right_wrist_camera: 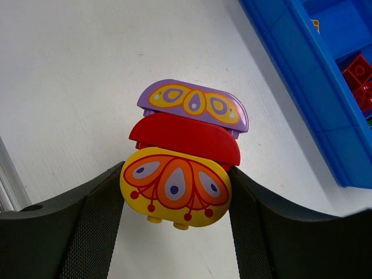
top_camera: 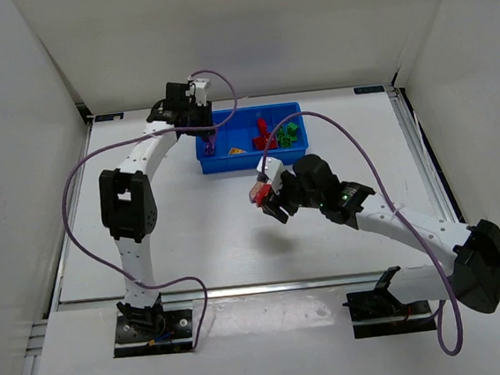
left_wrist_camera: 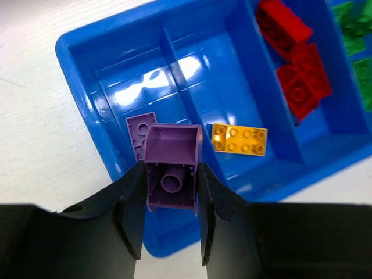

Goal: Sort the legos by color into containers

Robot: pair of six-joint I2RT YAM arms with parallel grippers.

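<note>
The blue tray (top_camera: 230, 161) sits at the back centre of the table. My left gripper (left_wrist_camera: 171, 192) is opening to let go of a purple block (left_wrist_camera: 170, 167) above the tray's leftmost compartment (left_wrist_camera: 133, 87), where a flat purple block (left_wrist_camera: 138, 129) lies. An orange block (left_wrist_camera: 239, 139) lies in the second compartment, red blocks (left_wrist_camera: 293, 64) in the third, green blocks (left_wrist_camera: 357, 35) in the fourth. My right gripper (right_wrist_camera: 177, 197) is shut on a stack of rounded blocks: yellow (right_wrist_camera: 174, 187), red (right_wrist_camera: 186, 138), purple (right_wrist_camera: 195, 103), held above the table in front of the tray (right_wrist_camera: 325, 99).
White walls enclose the table on the left, back and right. A metal rail (top_camera: 242, 290) runs along the near edge by the arm bases. Purple cables loop over both arms.
</note>
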